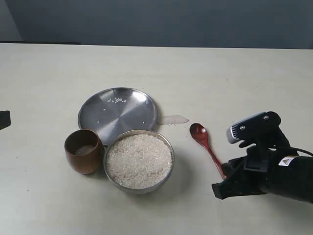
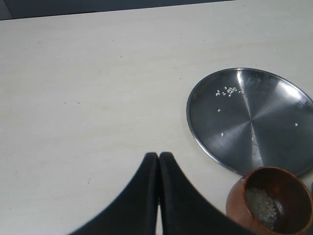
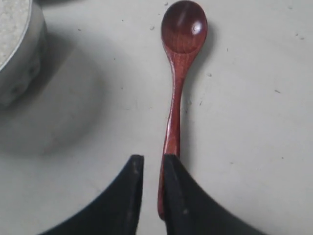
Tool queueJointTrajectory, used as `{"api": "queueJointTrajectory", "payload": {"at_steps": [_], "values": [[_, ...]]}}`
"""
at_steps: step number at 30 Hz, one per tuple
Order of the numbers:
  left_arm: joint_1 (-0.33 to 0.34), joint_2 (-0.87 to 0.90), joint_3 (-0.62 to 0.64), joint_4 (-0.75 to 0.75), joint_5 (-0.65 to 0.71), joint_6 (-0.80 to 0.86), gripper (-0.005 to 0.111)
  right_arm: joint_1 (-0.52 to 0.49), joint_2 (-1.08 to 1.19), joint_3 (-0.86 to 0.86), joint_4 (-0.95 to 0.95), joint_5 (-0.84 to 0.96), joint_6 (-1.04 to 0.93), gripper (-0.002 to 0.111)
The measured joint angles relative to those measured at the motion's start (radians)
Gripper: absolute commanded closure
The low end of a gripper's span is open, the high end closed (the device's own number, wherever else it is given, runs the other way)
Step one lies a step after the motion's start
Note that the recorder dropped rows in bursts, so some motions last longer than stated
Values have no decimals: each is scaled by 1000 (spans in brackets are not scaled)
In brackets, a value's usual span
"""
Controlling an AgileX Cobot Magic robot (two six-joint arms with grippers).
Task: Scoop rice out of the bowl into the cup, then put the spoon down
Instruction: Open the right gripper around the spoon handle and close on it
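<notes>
Okay | table was beige, wall grey | one each: bowl, cup, plate, spoon | right gripper slightly parted round loose spoon handle | left gripper closed, empty

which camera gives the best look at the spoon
Right wrist view: the spoon fills the frame, scoop to handle, lying on the table. The exterior view shows it small, handle end behind the arm. The left wrist view misses it.

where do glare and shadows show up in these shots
exterior view: soft sheen on the plate, a bright streak on the table beside it; left wrist view: radial glare across the plate; right wrist view: a small highlight in the spoon, and the bowl throws a broad soft shadow
</notes>
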Motion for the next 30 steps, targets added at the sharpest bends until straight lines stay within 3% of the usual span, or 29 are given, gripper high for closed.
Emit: {"api": "queueJointTrajectory", "payload": {"at_steps": [4,16,30], "values": [[0,0,0,0,0,0,106,0,-1,0,2,10,-3,76],[0,0,0,0,0,0,106,0,157,0,-24,-79,-7,76],[0,0,0,0,0,0,106,0,170,0,-24,-87,-7,76]]}}
